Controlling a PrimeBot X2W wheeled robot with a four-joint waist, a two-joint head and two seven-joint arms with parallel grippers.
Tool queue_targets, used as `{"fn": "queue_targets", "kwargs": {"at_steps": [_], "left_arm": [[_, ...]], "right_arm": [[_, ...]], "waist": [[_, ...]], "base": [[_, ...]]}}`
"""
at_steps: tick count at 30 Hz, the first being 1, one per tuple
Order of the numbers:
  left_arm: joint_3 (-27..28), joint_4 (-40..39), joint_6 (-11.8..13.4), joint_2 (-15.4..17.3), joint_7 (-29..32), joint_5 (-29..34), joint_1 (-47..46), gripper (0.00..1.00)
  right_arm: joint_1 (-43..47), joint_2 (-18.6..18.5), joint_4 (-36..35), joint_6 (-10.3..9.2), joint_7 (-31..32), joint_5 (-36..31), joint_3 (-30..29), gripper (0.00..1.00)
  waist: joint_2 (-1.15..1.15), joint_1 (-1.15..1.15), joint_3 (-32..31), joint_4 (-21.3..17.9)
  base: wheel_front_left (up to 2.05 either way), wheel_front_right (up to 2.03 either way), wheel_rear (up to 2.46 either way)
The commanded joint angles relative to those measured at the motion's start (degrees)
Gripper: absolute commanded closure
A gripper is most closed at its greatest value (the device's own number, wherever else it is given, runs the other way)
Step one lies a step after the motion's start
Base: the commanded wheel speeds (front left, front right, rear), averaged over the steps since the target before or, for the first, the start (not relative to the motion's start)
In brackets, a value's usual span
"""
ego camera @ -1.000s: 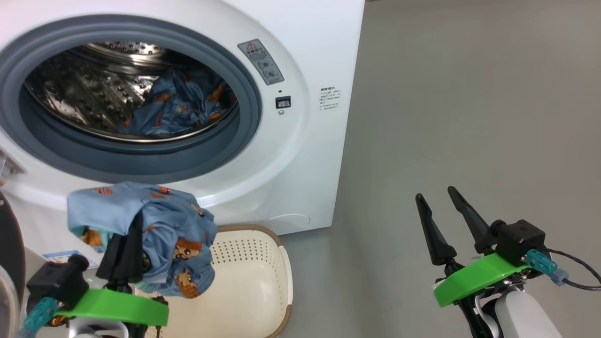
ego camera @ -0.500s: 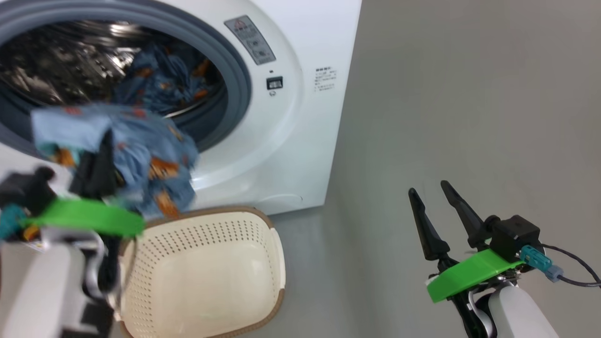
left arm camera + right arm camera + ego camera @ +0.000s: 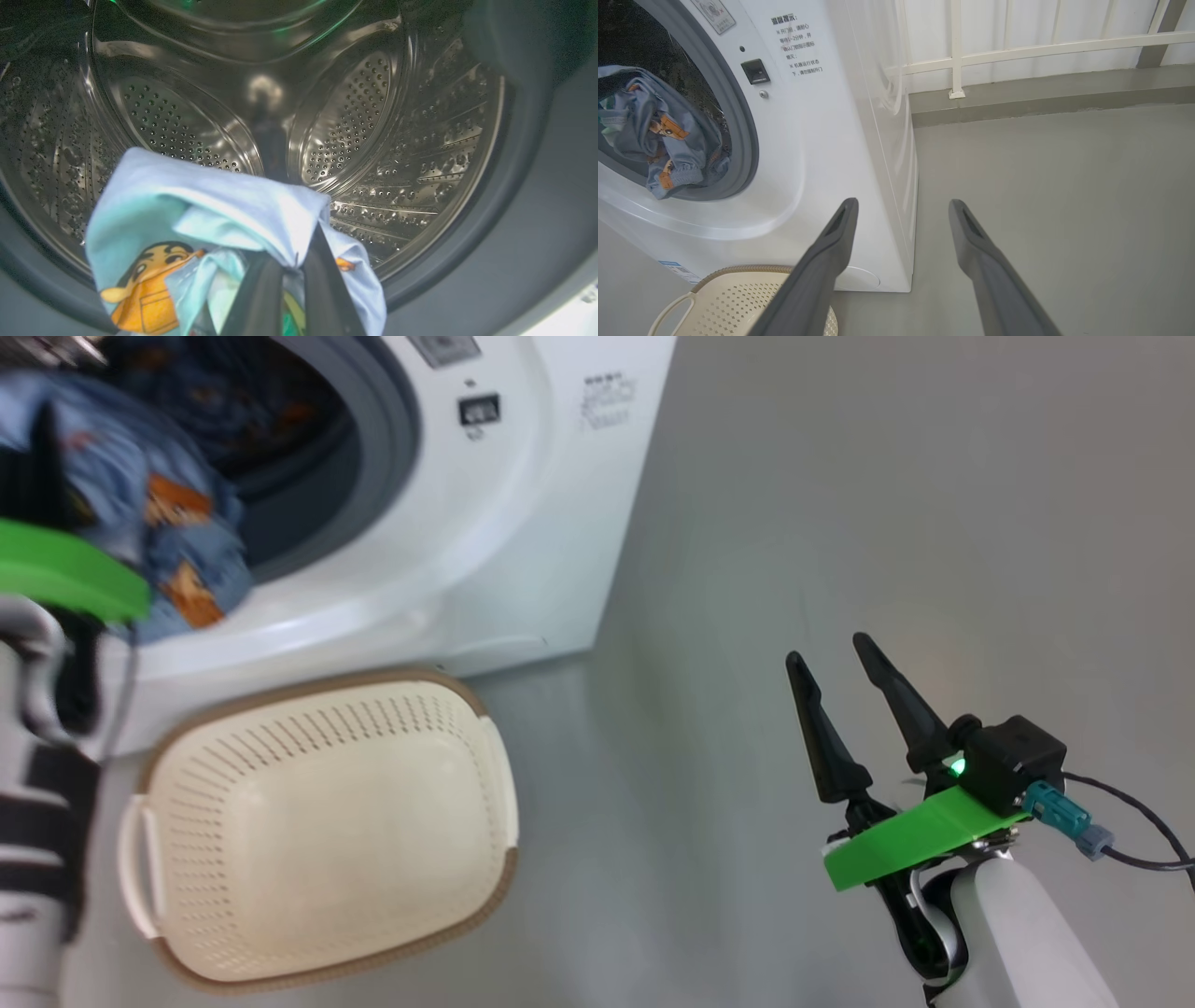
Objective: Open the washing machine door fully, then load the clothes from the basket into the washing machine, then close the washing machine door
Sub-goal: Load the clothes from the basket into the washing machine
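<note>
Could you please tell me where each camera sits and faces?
Head view: on the head, looking down at basket and washing machine; right gripper and left forearm show.
Left wrist view: on that wrist, facing into the drum; left gripper shut on clothes.
Right wrist view: on that wrist, facing machine front and floor; open fingers rise.
Shared: head and right wrist views show basket and clothes.

The big white front-loading washing machine (image 3: 523, 513) stands on the grey floor (image 3: 840, 523) with its round opening uncovered. A grey-blue rubber gasket (image 3: 387, 448) rings its perforated steel drum (image 3: 369, 107). A bunched light blue garment printed with orange-brown cartoon figures (image 3: 173, 513) hangs at the drum's mouth, pinched between the closed fingers of the left hand (image 3: 295, 261). The cream perforated plastic basket with a brown rim (image 3: 308, 737) sits upright just before the machine, its bare bottom showing.
</note>
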Motion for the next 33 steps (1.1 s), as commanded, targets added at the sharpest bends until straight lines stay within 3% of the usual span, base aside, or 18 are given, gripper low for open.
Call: {"fn": "queue_targets", "kwargs": {"at_steps": [1,11,15,20,22,23,24,25,33], "left_arm": [[1.1,-0.23,-0.14,3.43,-0.36,-0.58,-2.65,1.0],[-1.07,6.54,-0.15,7.97,-0.36,-1.23,-14.5,1.0],[-2.68,5.28,-0.15,9.53,-0.36,0.09,-19.19,1.0],[2.91,-2.55,-0.14,9.74,-0.36,4.09,-22.99,1.0],[4.75,-1.97,-0.09,8.87,-0.36,5.19,-22.16,1.0],[4.78,0.56,-0.01,8.33,-0.36,5.43,-21.54,0.84],[4.66,2.64,0.0,8.03,-0.36,5.75,-21.54,0.04],[4.65,4.53,0.0,7.9,-0.36,6.0,-21.72,0.0],[3.19,18.29,-0.05,6.16,-0.31,5.87,-23.3,0.0]], "right_arm": [[-0.64,0.5,-1.64,0.09,-0.68,-1.12,1.28,0.0],[-1.85,0.67,-3.54,0.09,-0.68,1.45,2.51,0.0],[-2.51,0.68,-4.33,0.09,-0.68,2.33,3.54,0.0],[-3.12,0.68,-4.91,0.09,-0.68,2.69,3.47,0.0],[-3.15,0.68,-4.87,0.09,-0.68,2.76,3.46,0.0],[-3.13,0.68,-4.63,0.09,-0.68,2.79,3.46,0.0],[-3.11,0.68,-4.4,0.09,-0.68,2.82,3.54,0.0],[-3.1,0.68,-4.29,0.09,-0.68,2.86,3.65,0.0],[-3.5,0.68,-3.48,0.09,-0.68,2.73,3.72,0.0]], "waist": [[0.0,0.0,5.15,-3.55],[0.0,0.0,12.67,-7.33],[0.0,0.0,14.52,-8.6],[0.0,0.0,15.91,-9.33],[0.0,0.0,15.87,-9.4],[0.0,0.0,15.71,-9.32],[0.0,0.0,15.66,-9.24],[0.0,0.0,15.65,-9.2],[0.0,0.0,14.36,-7.97]], "base": [[0.0,0.0,0.0],[0.0,0.0,0.0],[0.0,0.0,0.0],[0.0,0.0,0.0],[0.0,0.0,0.0],[0.0,0.0,0.0],[0.0,0.0,0.0],[0.0,0.0,0.0],[0.0,0.0,0.0]]}}
